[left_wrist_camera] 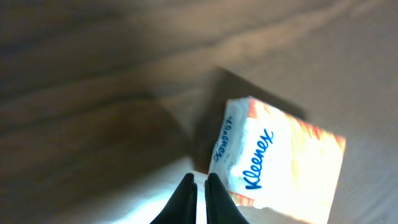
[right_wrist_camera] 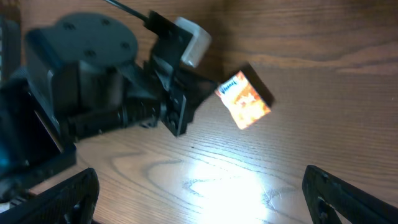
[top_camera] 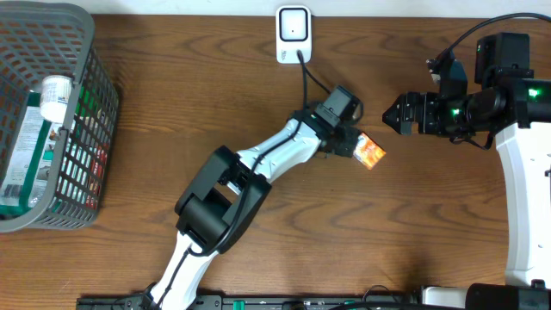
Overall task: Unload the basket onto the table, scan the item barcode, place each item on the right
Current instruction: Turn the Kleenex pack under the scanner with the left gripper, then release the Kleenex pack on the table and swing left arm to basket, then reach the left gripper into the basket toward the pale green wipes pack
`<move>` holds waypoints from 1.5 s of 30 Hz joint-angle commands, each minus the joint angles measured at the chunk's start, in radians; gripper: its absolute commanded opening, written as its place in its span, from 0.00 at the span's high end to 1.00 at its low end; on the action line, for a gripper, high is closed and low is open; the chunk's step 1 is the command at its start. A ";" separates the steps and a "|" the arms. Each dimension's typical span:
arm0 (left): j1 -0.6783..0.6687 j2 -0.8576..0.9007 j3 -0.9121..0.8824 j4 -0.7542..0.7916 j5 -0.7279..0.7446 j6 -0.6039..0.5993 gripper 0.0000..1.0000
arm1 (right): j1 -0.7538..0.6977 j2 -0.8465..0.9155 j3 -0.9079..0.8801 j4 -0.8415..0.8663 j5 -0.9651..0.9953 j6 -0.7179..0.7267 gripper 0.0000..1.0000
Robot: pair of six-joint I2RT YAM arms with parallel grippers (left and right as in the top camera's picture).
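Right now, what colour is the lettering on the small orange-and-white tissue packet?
Blue lettering, clearest in the left wrist view.

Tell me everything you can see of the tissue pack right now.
The pack is a small soft Kleenex tissue packet in glossy film, white with orange print and blue lettering. It is right of centre over the table, skewed to its edges and brightly lit, with a dark shadow behind it. The left claw is shut, its tips against the pack's near corner. Nothing of the pack shows between them, so a grip cannot be confirmed. No barcode shows.
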State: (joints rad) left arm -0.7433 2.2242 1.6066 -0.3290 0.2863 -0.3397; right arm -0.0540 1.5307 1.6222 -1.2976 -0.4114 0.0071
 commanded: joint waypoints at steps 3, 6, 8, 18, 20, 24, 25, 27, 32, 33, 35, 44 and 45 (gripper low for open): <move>0.007 -0.029 0.002 -0.033 -0.055 0.018 0.93 | 0.002 -0.001 0.018 -0.001 -0.005 0.006 0.01; 0.035 -0.103 0.002 -0.082 -0.153 0.019 0.93 | 0.002 -0.001 0.018 -0.001 -0.005 0.006 0.01; 0.058 -0.168 0.002 -0.115 -0.199 0.029 0.93 | 0.002 -0.001 0.018 -0.001 -0.005 0.006 0.01; 0.306 -0.547 0.048 -0.403 -0.234 0.038 0.92 | 0.002 -0.001 0.018 -0.001 -0.005 0.006 0.01; 0.366 -0.603 0.048 -0.439 -0.224 0.026 0.92 | 0.002 -0.001 0.018 -0.001 -0.005 0.006 0.01; 0.465 -0.673 0.048 -0.484 -0.219 0.033 0.68 | 0.002 -0.001 0.018 -0.001 -0.005 0.006 0.01; 0.500 -0.690 0.048 -0.494 -0.251 0.032 0.67 | 0.002 -0.001 0.018 -0.001 -0.005 0.006 0.01; 0.574 -0.721 0.048 -0.505 -0.272 0.031 0.67 | 0.002 -0.001 0.018 -0.001 -0.004 0.006 0.01; 0.795 -0.784 0.064 -0.508 -0.168 0.024 0.62 | 0.002 -0.001 0.018 -0.001 -0.005 0.006 0.01; 0.838 -0.789 0.076 -0.508 -0.138 0.024 0.62 | 0.002 -0.001 0.018 -0.001 -0.005 0.006 0.01; 0.921 -0.793 0.104 -0.508 -0.093 0.016 0.62 | 0.002 -0.001 0.018 -0.001 -0.005 0.006 0.01; 1.182 -0.765 0.322 -0.555 -0.032 0.010 0.62 | 0.002 -0.001 0.018 -0.001 -0.004 0.006 0.01; 1.206 -0.747 0.370 -0.585 -0.033 0.010 0.62 | 0.002 -0.001 0.018 -0.001 -0.004 0.006 0.01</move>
State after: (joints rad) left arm 0.4129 1.4590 1.8709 -0.8860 0.2230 -0.3206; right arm -0.0540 1.5307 1.6222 -1.2980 -0.4114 0.0074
